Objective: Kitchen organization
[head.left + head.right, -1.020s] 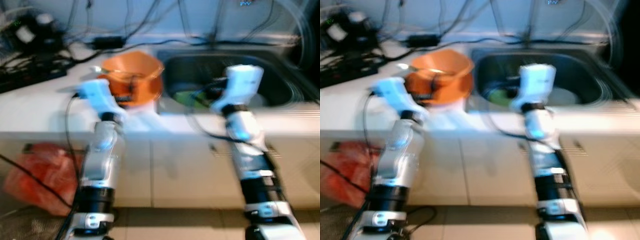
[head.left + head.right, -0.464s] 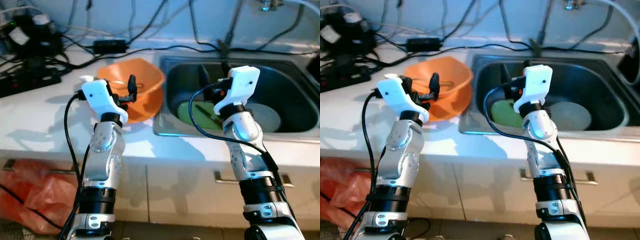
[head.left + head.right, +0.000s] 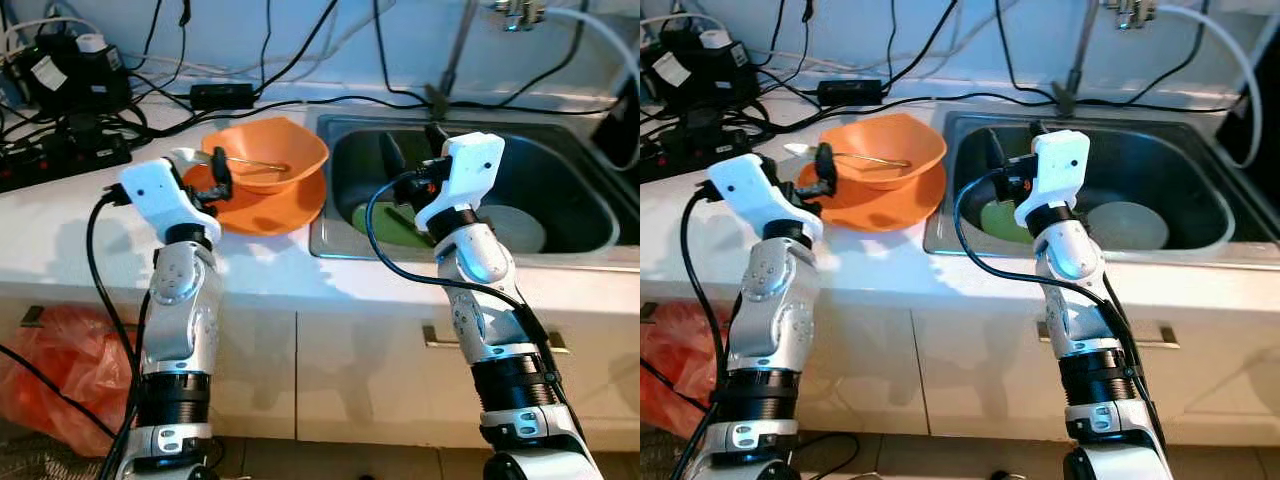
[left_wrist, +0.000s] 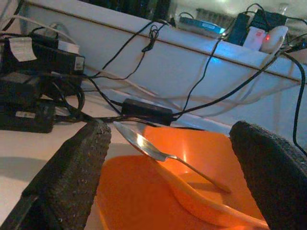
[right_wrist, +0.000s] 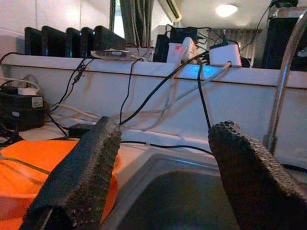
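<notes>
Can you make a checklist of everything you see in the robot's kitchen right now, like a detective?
Surface: white counter with a steel sink set into it.
Job's things: orange bowl sits on an orange plate beside the sink; a metal spoon rests in the bowl; a green plate and a grey plate lie in the sink.
Clutter: black power boxes and adapters at the counter's back left.
Grippers: left gripper open, fingers facing the bowl and spoon; right gripper open, above the sink's edge.
Cables: many black cables along the wall and counter.
Surroundings: faucet above the sink; red plastic bag hanging from a cabinet handle; cabinet doors below.
</notes>
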Controlling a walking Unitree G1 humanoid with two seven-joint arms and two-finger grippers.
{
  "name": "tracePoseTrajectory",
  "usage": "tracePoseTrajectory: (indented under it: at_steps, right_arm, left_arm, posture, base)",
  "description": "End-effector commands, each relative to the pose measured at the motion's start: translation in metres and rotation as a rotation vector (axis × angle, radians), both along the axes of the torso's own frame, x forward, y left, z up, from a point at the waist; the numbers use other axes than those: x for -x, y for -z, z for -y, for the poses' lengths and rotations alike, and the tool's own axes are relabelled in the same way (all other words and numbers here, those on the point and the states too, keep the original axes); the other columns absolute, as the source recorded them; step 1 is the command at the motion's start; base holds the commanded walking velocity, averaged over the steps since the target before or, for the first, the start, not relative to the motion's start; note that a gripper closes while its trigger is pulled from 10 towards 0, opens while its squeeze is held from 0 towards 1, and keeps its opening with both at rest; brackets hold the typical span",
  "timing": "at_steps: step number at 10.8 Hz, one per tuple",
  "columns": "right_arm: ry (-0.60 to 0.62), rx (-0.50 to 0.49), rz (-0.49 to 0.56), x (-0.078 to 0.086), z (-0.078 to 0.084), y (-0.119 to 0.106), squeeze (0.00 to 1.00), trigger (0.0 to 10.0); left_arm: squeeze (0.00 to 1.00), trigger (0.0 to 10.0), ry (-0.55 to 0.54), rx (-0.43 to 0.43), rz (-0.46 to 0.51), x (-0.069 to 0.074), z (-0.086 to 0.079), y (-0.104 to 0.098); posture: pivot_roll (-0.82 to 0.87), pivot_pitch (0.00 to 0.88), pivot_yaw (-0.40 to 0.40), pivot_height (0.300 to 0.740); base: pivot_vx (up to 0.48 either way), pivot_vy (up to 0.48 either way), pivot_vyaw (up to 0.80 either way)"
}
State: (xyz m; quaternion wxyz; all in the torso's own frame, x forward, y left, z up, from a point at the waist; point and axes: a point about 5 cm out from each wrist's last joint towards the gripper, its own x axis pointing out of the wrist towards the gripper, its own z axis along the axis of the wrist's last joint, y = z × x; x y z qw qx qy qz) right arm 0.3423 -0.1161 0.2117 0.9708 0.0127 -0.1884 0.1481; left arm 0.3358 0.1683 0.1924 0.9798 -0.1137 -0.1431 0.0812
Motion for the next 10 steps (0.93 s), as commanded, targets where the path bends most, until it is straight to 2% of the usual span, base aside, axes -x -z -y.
tracePoseTrajectory:
  at_steps: [1,3,5,6,8,10]
  right_arm:
    - [-0.004,-0.008,-0.003,0.001,0.002,-0.002,0.0,10.0]
    - [-0.055,-0.024,-0.015,0.005,-0.002,-0.002,0.0,10.0]
    - [-0.055,-0.022,-0.018,0.011,-0.002,0.0,0.0,10.0]
    - [-0.112,-0.043,-0.042,0.017,-0.006,0.001,0.0,10.0]
    - [-0.317,0.017,-0.115,0.033,-0.019,0.009,0.0,10.0]
    - [-0.369,0.042,-0.157,0.04,-0.017,0.014,0.0,10.0]
  left_arm:
    - [0.0,10.0,-0.02,-0.001,-0.007,-0.005,-0.003,-0.003]
    - [0.0,10.0,-0.021,0.016,-0.05,-0.013,-0.008,-0.002]
    - [0.0,10.0,-0.034,0.067,-0.066,-0.025,-0.015,-0.008]
    - [0.0,10.0,-0.047,0.082,-0.067,-0.029,-0.019,-0.012]
    - [0.0,10.0,-0.052,0.112,-0.079,-0.034,-0.024,-0.013]
    - [0.0,10.0,-0.054,0.146,-0.093,-0.039,-0.028,-0.013]
  posture:
    - [0.04,0.051,0.0,0.74]
    - [0.04,0.06,0.007,0.74]
    - [0.04,0.074,0.021,0.74]
    - [0.03,0.089,0.028,0.74]
    - [0.02,0.11,0.035,0.74]
    - [0.01,0.12,0.034,0.74]
  base:
    - [0.0,0.0,0.0]
    - [0.0,0.0,0.0]
    - [0.0,0.0,0.0]
    - [0.0,0.0,0.0]
    - [0.0,0.0,0.0]
    - [0.0,0.0,0.0]
